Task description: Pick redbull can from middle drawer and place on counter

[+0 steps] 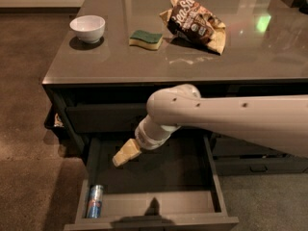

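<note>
The redbull can point(95, 201) is slim, blue and silver, and lies on its side in the front left corner of the open middle drawer point(168, 179). My gripper point(126, 154) hangs tilted down to the left over the drawer's back left part, above the can and behind it to the right, apart from it and holding nothing. The white arm reaches in from the right across the cabinet front. The glossy grey-brown counter point(120, 64) lies above the drawer.
On the counter stand a white bowl point(87, 28) at the left, a green and yellow sponge point(146, 39) in the middle and a crumpled chip bag point(195, 22) beside it. Handled drawers point(255, 160) sit to the right. Brown floor lies at the left.
</note>
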You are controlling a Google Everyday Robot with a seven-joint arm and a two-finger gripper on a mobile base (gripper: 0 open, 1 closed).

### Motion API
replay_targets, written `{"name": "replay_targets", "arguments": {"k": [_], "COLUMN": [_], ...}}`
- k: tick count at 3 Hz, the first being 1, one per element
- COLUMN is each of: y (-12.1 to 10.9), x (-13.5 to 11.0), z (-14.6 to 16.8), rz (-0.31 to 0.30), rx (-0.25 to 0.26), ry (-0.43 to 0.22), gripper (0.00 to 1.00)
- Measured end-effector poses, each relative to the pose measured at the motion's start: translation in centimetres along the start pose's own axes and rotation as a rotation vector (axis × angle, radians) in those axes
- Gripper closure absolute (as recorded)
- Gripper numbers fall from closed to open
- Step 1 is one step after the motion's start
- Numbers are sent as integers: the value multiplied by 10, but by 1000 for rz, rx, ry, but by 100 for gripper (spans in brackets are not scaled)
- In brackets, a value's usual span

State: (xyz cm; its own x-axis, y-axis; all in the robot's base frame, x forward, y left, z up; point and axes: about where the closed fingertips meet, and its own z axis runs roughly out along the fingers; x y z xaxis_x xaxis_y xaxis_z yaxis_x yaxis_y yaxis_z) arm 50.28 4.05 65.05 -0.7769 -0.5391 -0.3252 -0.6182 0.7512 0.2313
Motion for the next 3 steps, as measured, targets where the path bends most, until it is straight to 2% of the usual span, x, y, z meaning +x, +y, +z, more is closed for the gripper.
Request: {"name": "replay_targets", "arguments": {"k": [1,2,3], "y": [11,33,56], "x": [-5,-5,4], "z": [84,143,183], "rz": [75,148,230], "rx": [-59,-85,-72], "ry": [53,97,141], "gripper": [0,0,0]}}
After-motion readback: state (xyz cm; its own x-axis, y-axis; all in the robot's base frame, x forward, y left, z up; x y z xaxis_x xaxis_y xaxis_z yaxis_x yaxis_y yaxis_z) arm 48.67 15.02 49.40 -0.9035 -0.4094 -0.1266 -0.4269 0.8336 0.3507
